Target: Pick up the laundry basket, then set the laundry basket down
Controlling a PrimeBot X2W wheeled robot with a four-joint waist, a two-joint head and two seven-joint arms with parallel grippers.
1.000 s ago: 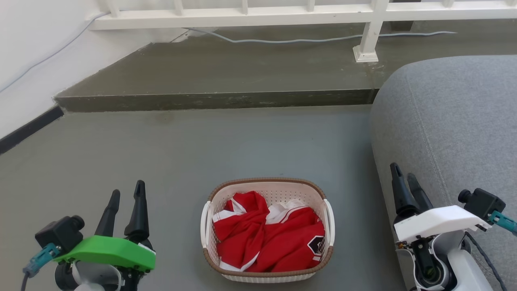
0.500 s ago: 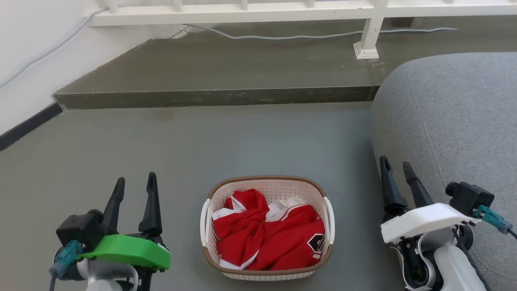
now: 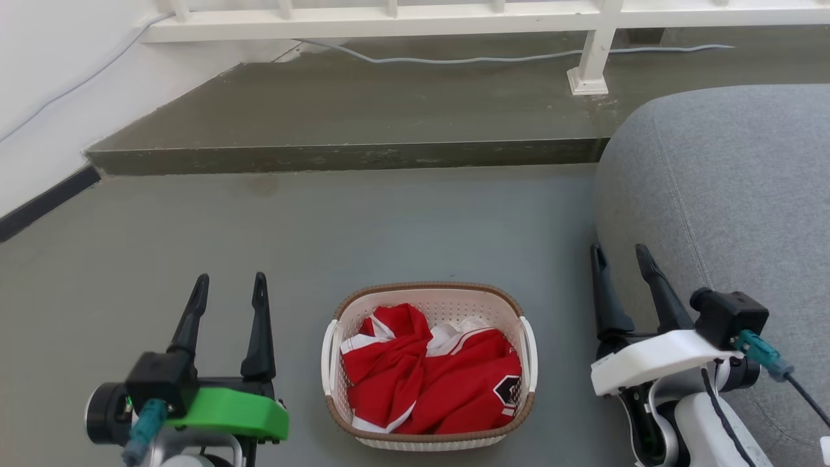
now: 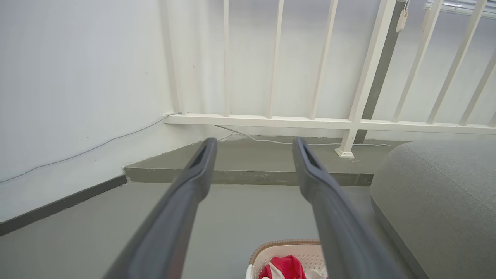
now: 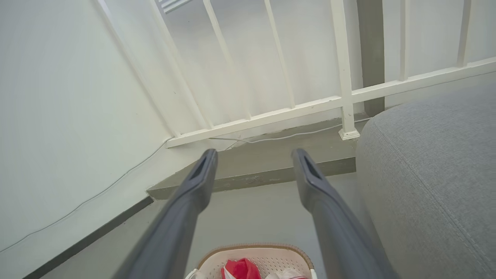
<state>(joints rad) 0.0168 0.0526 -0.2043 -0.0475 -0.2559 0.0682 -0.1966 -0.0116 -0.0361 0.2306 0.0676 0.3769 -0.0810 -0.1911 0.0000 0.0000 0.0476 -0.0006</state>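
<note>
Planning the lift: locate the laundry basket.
Head view, bottom centre: the laundry basket sits on the floor between the left gripper and right gripper.

Holds left gripper (image 3: 231, 280) low, jaws parted, aimed straight ahead; holds right gripper (image 3: 618, 251) alongside, jaws parted, leaning slightly leftward.

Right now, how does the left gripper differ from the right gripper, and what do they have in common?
The left gripper wears a green cover; the right gripper a white one. The left gripper hangs over the floor left of the laundry basket; the right gripper is on the basket's other side, beside the grey sofa. Both are open, empty, and clear of the basket.
</note>
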